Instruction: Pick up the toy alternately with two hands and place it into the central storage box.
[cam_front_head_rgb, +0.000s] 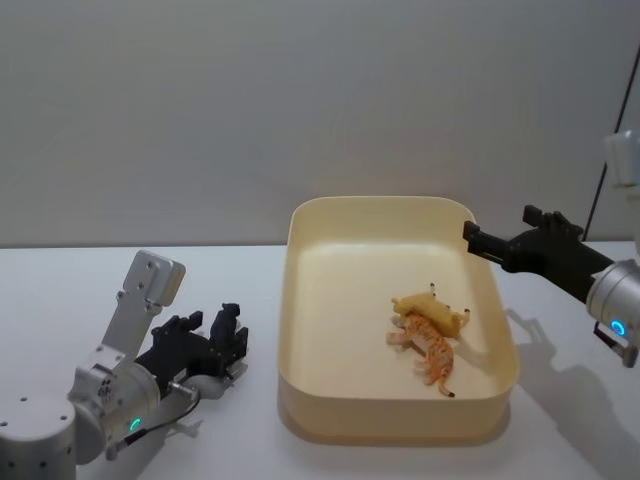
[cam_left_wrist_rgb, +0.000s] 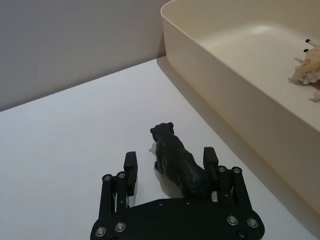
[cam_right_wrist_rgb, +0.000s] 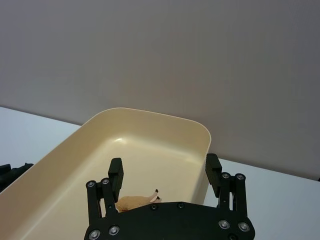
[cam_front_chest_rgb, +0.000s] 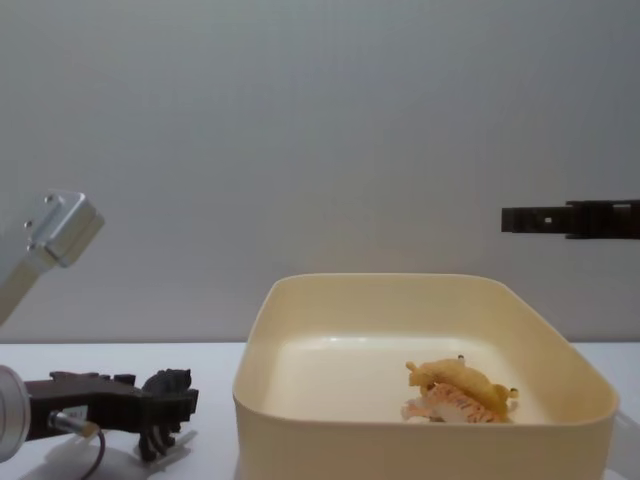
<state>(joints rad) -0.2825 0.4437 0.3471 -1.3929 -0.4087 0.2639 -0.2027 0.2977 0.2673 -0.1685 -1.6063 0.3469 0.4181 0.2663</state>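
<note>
A: Item one, box. Contents?

B: Cream tub, centre of table. Two toys lie in its right half, touching: a yellow animal on its back, legs up, and an orange striped tiger just nearer, on its side. Judged done: those two are stored.

A: Outstanding?

B: One black bear, standing on the table left of the box, near its wall but apart from it. It is the one toy I can see outside, so I'd judge this the last pick.

A: Left gripper?

B: Low at the table, left of the box, around the bear. Jaws spread wide. The bear's rump lies against the right-hand finger in the wrist view; the other finger stands clear of it. Nothing clenched: the toy rests on its own feet.

A: Right gripper?

B: Raised over the far right corner of the box, reaching in from the right. Fingers apart, released, carrying nothing.

A: Remaining work?

B: Close on the bear, lift, carry right over the rim, drop in.
</note>
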